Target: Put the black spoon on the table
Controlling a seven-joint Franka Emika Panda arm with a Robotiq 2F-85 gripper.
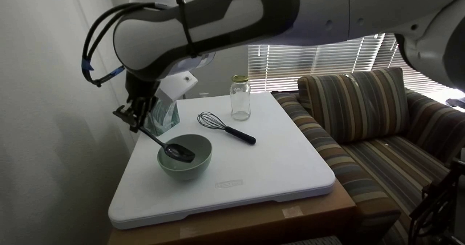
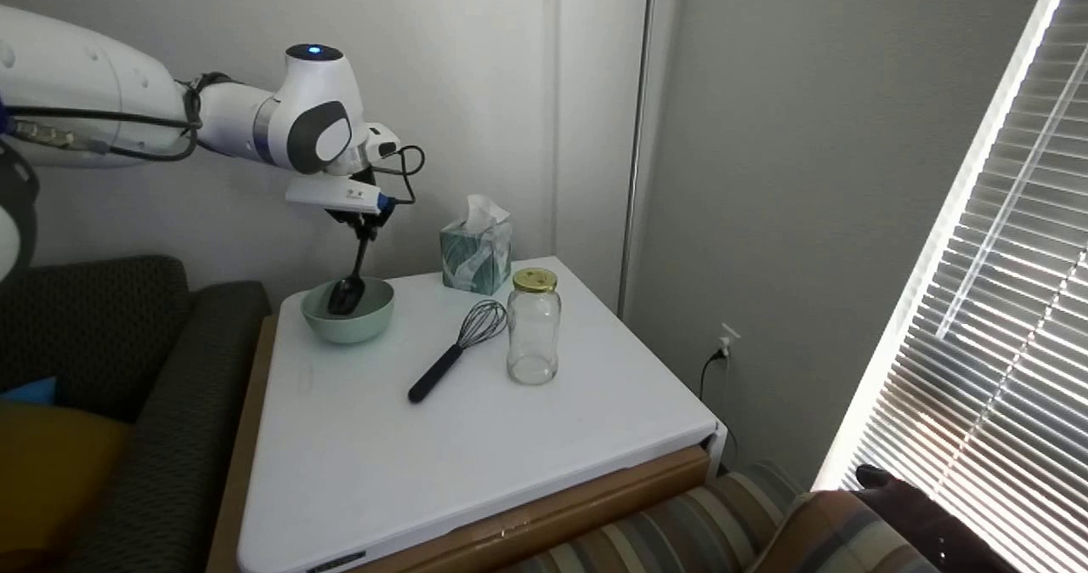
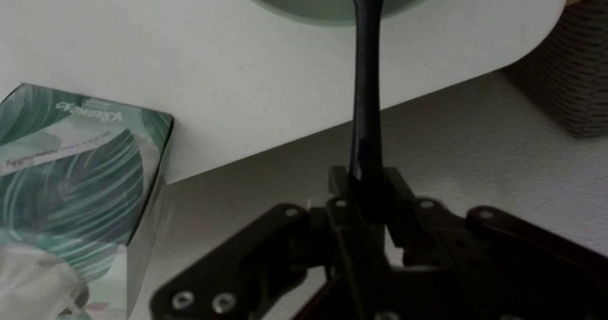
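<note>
At the table (image 1: 276,165), left in an exterior view, we find the gripper (image 1: 136,125) clamped on the black spoon (image 1: 171,149), sloping down rightward over or into the bowl (image 1: 190,173).

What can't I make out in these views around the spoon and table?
Wrist view: head of the black spoon, mostly cut off by the top edge; handle end, lost in the dark gripper.
Both exterior views: whether the spoon touches the bowl, since the two overlap.
An exterior view: tissue box, partly behind the gripper; lettering on the table, too faint to read.
</note>
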